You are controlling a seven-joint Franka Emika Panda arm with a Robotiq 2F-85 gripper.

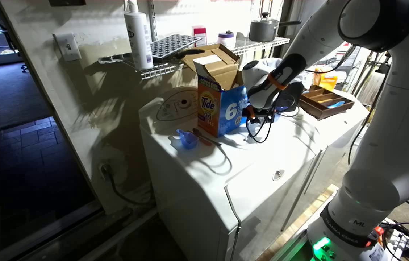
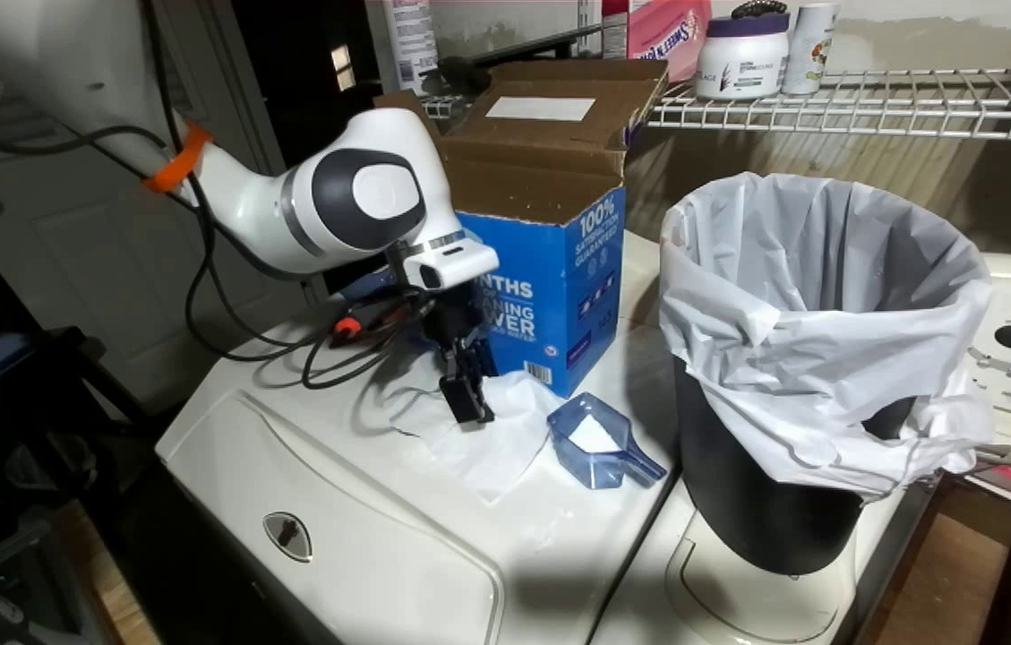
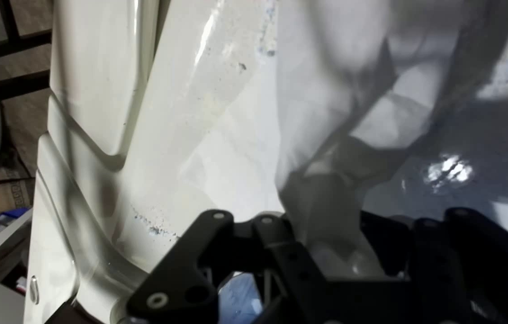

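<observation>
One white cloth (image 2: 505, 457) lies under our claw (image 2: 475, 414) in an exterior view, pinched between the closed jaws and spread over the white machine top (image 2: 550, 528). Just beside the cloth sits a blue scoop (image 2: 608, 470) holding white powder (image 2: 595, 436); right beyond the claw stands a detergent box (image 2: 550, 260), and farther off a bin (image 2: 720, 466) with a white liner (image 2: 827, 358). With so thin a cloth, we judge a snug pinch and slow, low movement best, well clear of the scoop, whose powder could spill. In an exterior view, we see a wire shelf (image 1: 161, 71) above and behind the claw, a wooden tray (image 1: 334, 110) to one side and a tiled floor (image 1: 26, 141) well away on the opposite side. In the wrist view, the cloth bunches up between the fingers (image 3: 289, 258), hiding their tips; around them, the machine top looks glossy and carries blue specks (image 3: 157, 230).
</observation>
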